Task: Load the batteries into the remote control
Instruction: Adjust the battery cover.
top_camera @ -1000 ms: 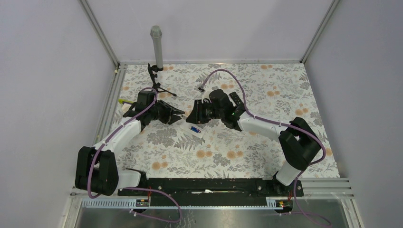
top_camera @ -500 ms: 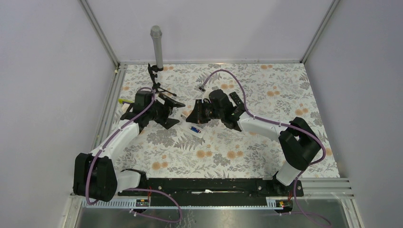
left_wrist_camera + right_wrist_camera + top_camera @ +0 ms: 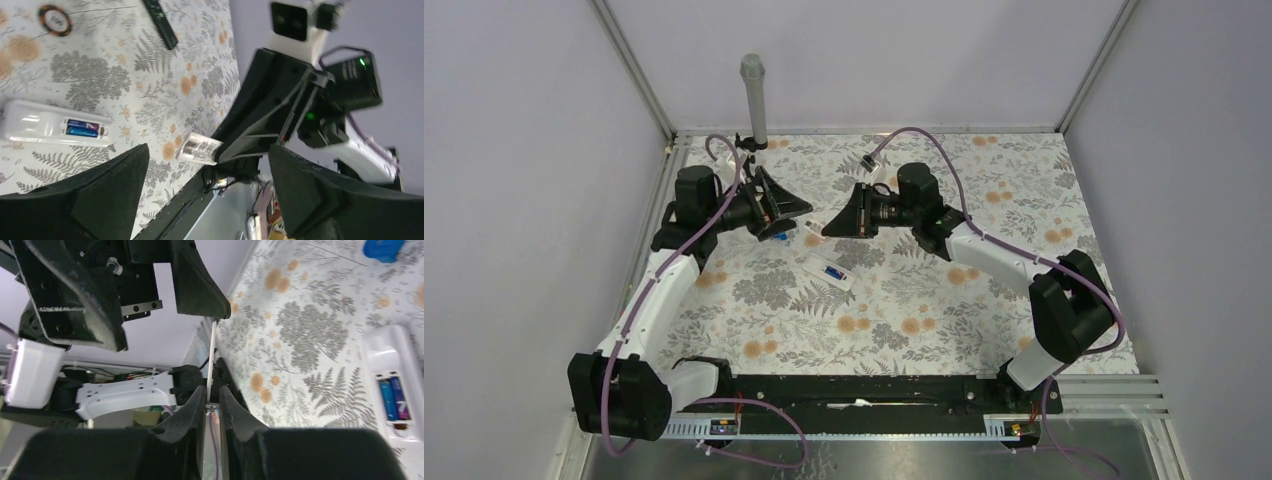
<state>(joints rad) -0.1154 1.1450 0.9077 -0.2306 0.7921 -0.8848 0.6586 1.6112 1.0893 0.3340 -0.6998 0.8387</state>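
Observation:
The white remote control (image 3: 829, 272) lies open-backed on the flowered table. Two blue batteries (image 3: 392, 399) sit side by side in its compartment, which also shows in the left wrist view (image 3: 82, 129). My right gripper (image 3: 827, 230) hangs above the table behind the remote. It (image 3: 212, 387) is shut on a thin white cover piece (image 3: 213, 357), seen edge-on there and as a printed white tab (image 3: 200, 148) from the left wrist. My left gripper (image 3: 792, 220) faces it from the left. It (image 3: 208, 147) is wide open and holds nothing.
A blue blob-shaped piece (image 3: 382, 249) lies on the table under the left gripper. A black remote (image 3: 160, 22) and a round chip (image 3: 54, 20) lie farther right. A grey post (image 3: 754, 95) on a small tripod stands at the back left.
My left gripper opened wide and moved up. The right gripper closed on the white cover piece and lifted away from the remote toward the back.

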